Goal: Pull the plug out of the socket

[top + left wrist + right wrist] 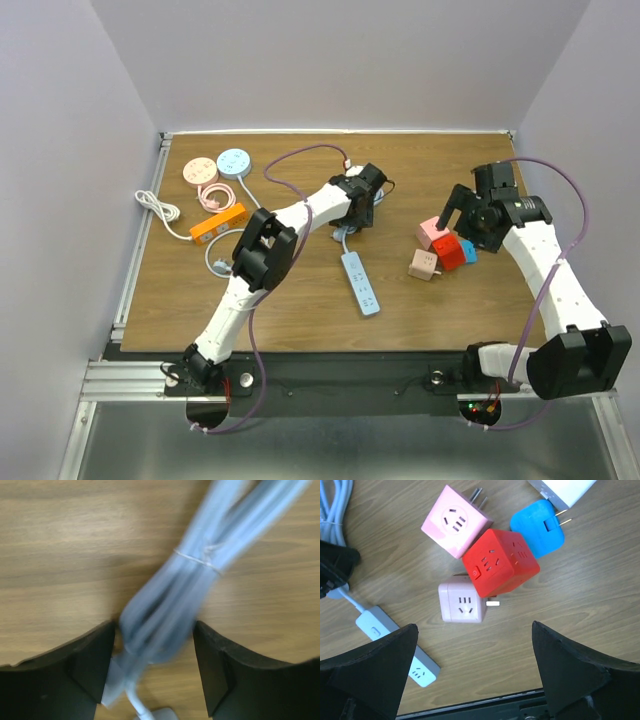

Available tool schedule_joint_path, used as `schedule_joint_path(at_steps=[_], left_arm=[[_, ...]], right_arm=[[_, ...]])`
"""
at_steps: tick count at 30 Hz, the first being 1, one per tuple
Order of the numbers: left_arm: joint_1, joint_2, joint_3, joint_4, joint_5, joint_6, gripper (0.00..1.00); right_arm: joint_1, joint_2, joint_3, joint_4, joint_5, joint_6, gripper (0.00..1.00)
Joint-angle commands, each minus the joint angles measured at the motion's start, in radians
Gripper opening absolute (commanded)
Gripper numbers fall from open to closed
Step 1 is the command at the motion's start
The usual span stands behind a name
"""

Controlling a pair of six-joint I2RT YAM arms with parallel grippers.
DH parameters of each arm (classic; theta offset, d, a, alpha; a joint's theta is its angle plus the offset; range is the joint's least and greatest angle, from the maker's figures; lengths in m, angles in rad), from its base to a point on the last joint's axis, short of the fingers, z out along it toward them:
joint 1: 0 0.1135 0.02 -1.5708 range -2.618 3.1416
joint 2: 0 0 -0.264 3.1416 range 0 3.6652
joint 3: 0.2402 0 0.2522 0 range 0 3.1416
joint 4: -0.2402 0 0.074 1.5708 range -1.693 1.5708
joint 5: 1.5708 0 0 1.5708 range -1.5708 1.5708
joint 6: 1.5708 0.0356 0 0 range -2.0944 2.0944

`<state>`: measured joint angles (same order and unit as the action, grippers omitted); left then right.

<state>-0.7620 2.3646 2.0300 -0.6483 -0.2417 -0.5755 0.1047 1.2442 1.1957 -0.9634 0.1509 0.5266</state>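
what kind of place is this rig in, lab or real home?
Most likely a lab robot cell, not a home: plain blank walls box in a wooden table, an aluminium frame rail runs along its near edge, and it holds test props: a blue power strip and cube sockets.

This was a robotics lab's test cell: a wooden table boxed in by plain pale walls and edged with aluminium rails, with two robot arms bolted at its near side. Loose power strips, cube sockets and a tied cable bundle lay scattered across it.
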Motion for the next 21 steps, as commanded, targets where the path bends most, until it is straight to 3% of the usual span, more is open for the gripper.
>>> schedule_joint_path(at_steps=[1,4,5,7,15,21], left_arm=[[0.016,-0.007,0.044,-0.063,-0.076,0.04,0.73],[0.032,0.004,0.019,-0.062,-0.073,0.055,0.61],[0.036,0.002,-0.013,-0.057,-0.071,0.058,0.38],[0.065,-0.011,-0.06,-0.042,-0.076,0.062,0.03],[0.314,-0.203,-0.361,0.03,-0.097,0.088,0.0],[0.489,-0.231,-0.396,0.036,-0.123,0.144,0.0]], right_arm=[[-0.003,-0.04,0.027,-0.006,-0.039,-0.022,1.0],[-0.003,-0.032,0.036,-0.008,-0.057,-0.019,1.0],[-0.003,-0.031,0.044,-0.008,-0.063,-0.017,1.0],[-0.003,-0.023,0.051,-0.008,-0.073,-0.017,1.0],[-0.003,-0.012,0.054,-0.003,-0.099,-0.022,1.0],[-0.003,-0.005,0.054,0.009,-0.119,-0.023,1.0]])
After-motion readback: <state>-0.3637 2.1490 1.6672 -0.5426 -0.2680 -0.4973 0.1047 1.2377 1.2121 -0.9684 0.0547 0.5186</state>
